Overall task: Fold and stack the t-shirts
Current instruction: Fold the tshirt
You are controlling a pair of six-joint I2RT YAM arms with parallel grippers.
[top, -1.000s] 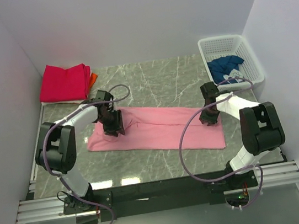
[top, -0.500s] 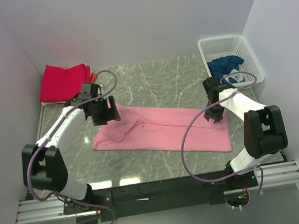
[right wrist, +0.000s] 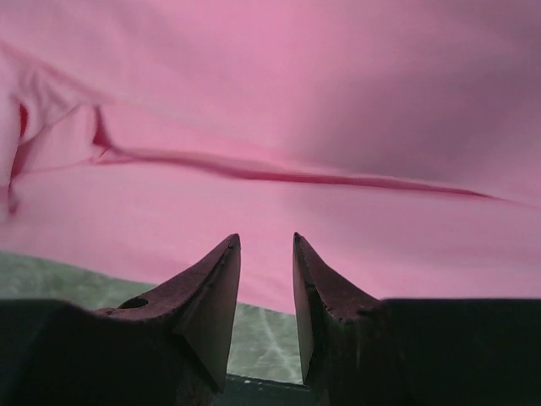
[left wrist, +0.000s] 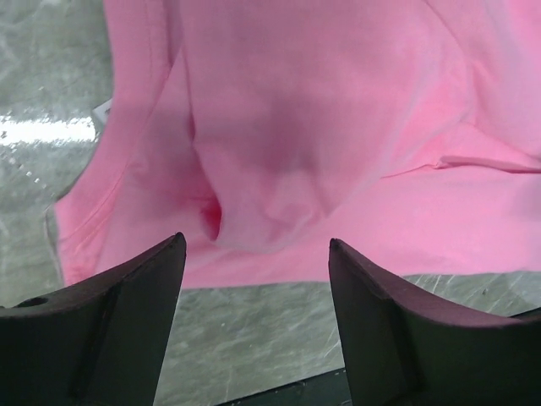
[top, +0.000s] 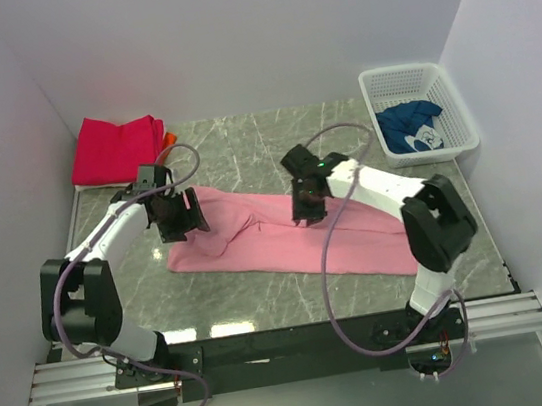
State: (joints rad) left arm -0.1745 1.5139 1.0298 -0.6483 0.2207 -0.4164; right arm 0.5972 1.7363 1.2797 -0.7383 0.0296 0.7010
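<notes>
White walls close the grey marble desk on three sides. From above, the pink tee lies as a long band across the middle, with a strip of bare marble in front and a wider stretch behind; the left fingers hang over its left end, the right fingers over its far edge near the middle. A red tee sits folded in the far left corner against the wall; an orange tee peeks out beside it, mostly hidden. A basket fills the far right corner, a blue tee bunched inside. From up here neither pair's gap can be made out.

Left wrist: the left fingers stand wide apart with nothing between them, above the pink tee's rumpled end; a deep crease runs down its middle; its edge runs between the fingers just below the tips, with grey desk below and glare on the marble at left; the cloth is cut off at the top and right.

Right wrist: the right fingers leave only a narrow gap and hold nothing; the pink tee lies beyond the tips, one fold line crossing it; a sliver of desk shows lower left; elsewhere the cloth runs out of frame.
</notes>
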